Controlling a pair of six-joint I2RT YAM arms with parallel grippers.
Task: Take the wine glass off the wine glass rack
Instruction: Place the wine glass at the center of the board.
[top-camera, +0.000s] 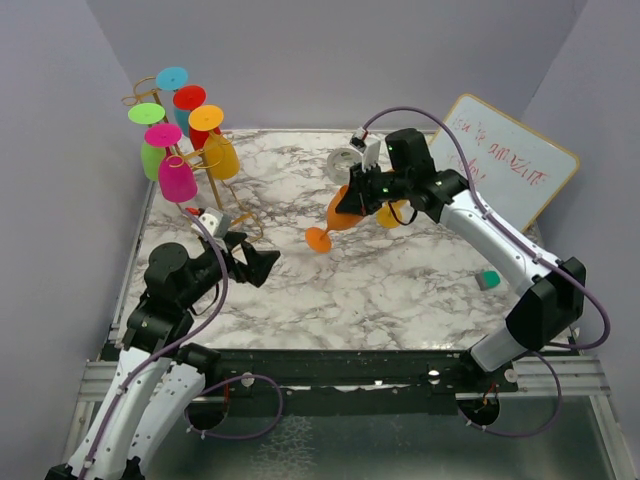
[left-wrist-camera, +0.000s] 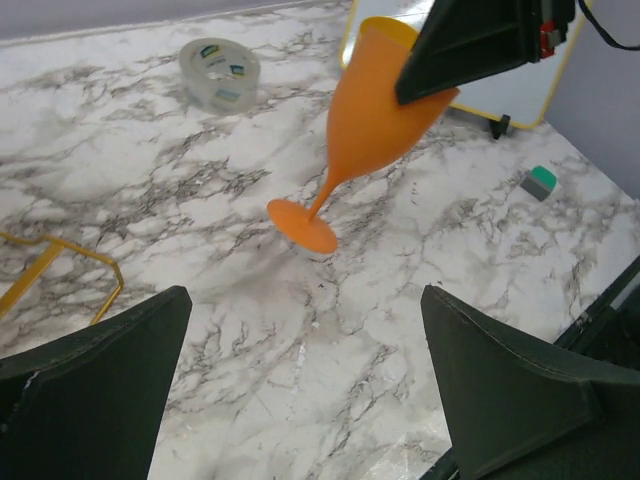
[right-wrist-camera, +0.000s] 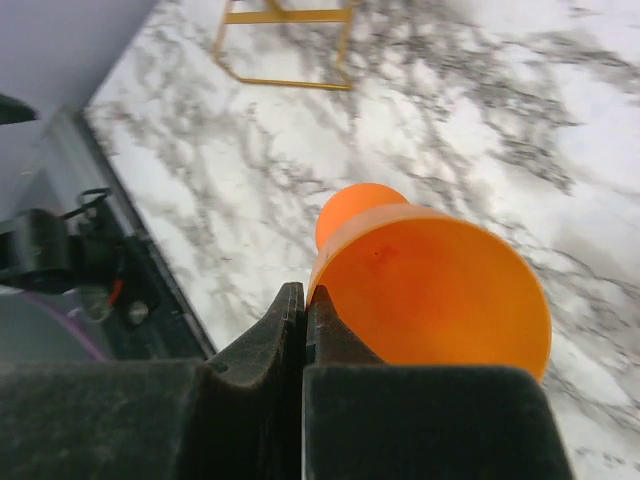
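Note:
The gold wire wine glass rack (top-camera: 212, 178) stands at the back left with several coloured glasses hanging on it. Its base shows in the left wrist view (left-wrist-camera: 62, 268) and the right wrist view (right-wrist-camera: 285, 50). An orange wine glass (top-camera: 338, 215) is off the rack, tilted over mid-table, foot low by the marble. It also shows in the left wrist view (left-wrist-camera: 372, 115). My right gripper (top-camera: 362, 198) is shut on its rim (right-wrist-camera: 440, 290), one finger inside the bowl and one outside (right-wrist-camera: 303, 295). My left gripper (top-camera: 262, 262) is open and empty at front left (left-wrist-camera: 305, 340).
A tape roll (top-camera: 345, 163) lies behind the orange glass and shows in the left wrist view (left-wrist-camera: 220, 75). A whiteboard (top-camera: 510, 165) leans at the back right. A small green block (top-camera: 487, 279) lies at the right. Grey walls close in both sides.

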